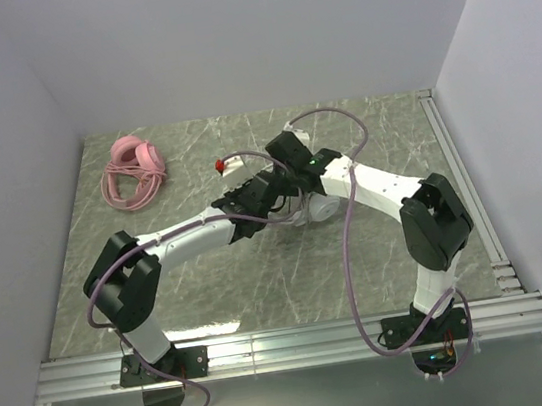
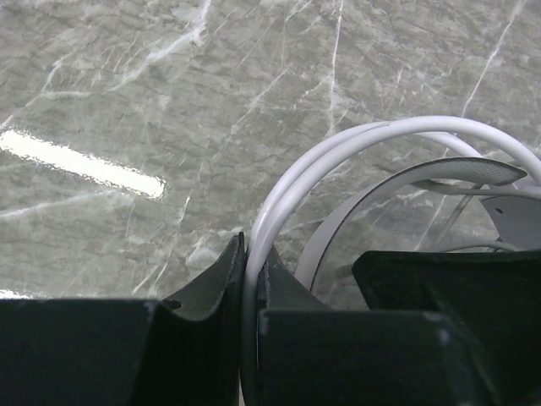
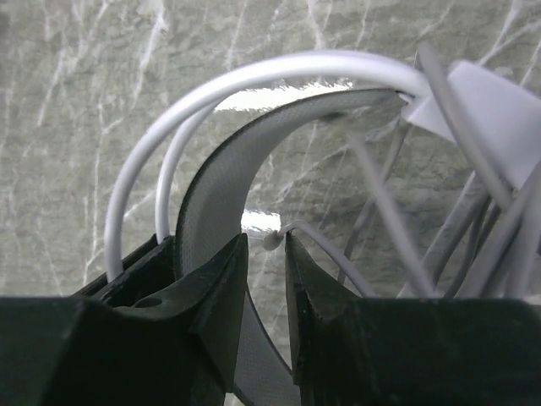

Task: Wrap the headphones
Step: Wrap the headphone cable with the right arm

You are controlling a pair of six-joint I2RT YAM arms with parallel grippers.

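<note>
Grey-green marbled counter (image 1: 263, 290) forms the floor of a white-walled booth. At the upper left of the top view the pink headphones (image 1: 135, 172) lie with their pink cable looped beside them, well apart from both arms. Toward the centre, the left claw (image 2: 252, 258) is pinched together on the white wire hoop (image 2: 406, 124) of the white headphones (image 1: 318, 206), which sit on the counter at mid-frame under both wrists. Right of that, the right claw (image 3: 265, 262) has its jaws a little apart. The thin grey cable (image 3: 272, 240) ends between their tips and does not look gripped.

To do this step well, I judge the left claw should pin the hoop so the headset cannot swivel. The right one should take the cable near its free end and lay each turn snug around the band, without tugging the ear-cup joint.

1 small red-tipped piece (image 1: 219, 165) at upper centre is too small to identify. The arms hide most of the headset from above, and both wrist views crop the ear cups, so how many turns are on cannot be told.
</note>
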